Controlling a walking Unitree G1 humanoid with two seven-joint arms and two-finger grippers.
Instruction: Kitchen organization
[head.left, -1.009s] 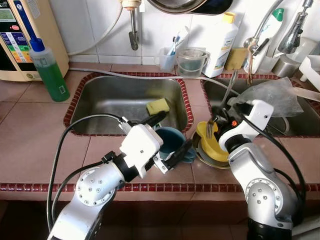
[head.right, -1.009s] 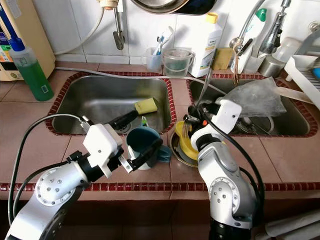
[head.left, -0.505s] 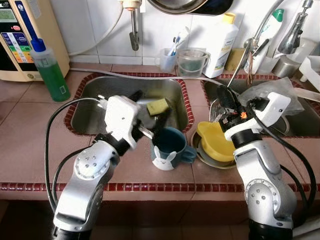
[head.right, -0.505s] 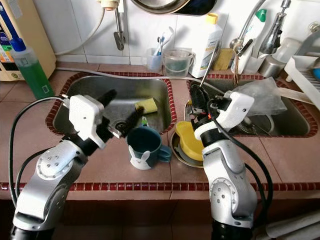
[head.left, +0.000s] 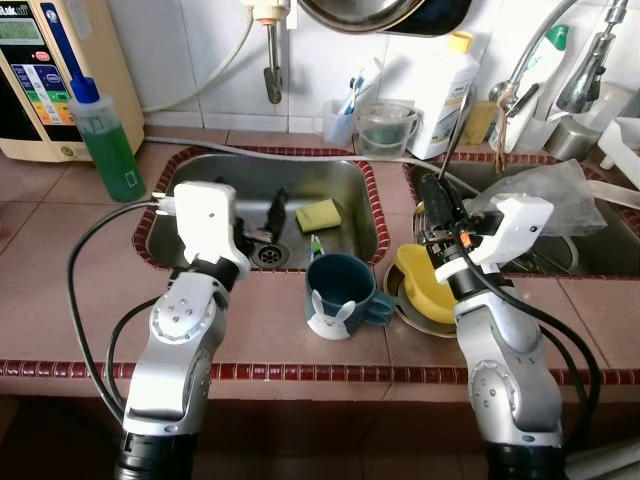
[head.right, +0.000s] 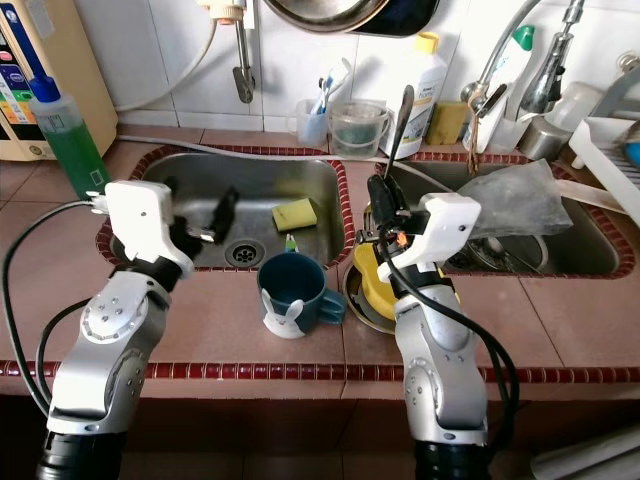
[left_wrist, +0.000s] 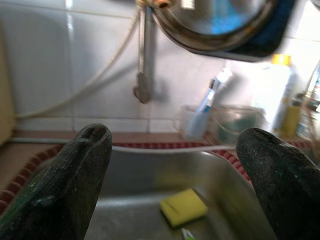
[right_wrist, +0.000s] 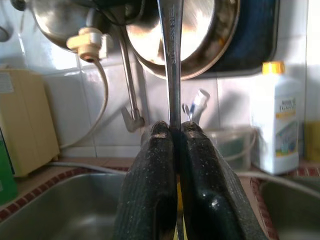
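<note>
A teal mug (head.left: 340, 295) with a rabbit face stands on the counter in front of the left sink, by its right corner. My left gripper (head.right: 205, 225) is open and hovers over the left sink (head.left: 200, 180), left of the mug and apart from it; its fingers (left_wrist: 75, 180) show a wide gap. My right gripper (head.left: 437, 212) is shut on a metal fork (right_wrist: 171, 60), held upright with the handle (head.left: 455, 125) pointing up. It sits just above a yellow bowl (head.left: 425, 285) resting on a metal plate (head.left: 400, 305). The fork's lower end is hidden.
A yellow sponge (head.left: 318, 213) and a small green item (head.left: 315, 243) lie in the left sink. A plastic bag (head.left: 545, 190) fills the right sink. A green soap bottle (head.left: 105, 150), clear cup (head.left: 385, 125), white bottle (head.left: 445, 70) and taps line the back wall.
My left gripper pulled away from the teal mug and swung back over the left sink, empty. My right gripper lifted the fork out of the yellow bowl and turned it upright.
</note>
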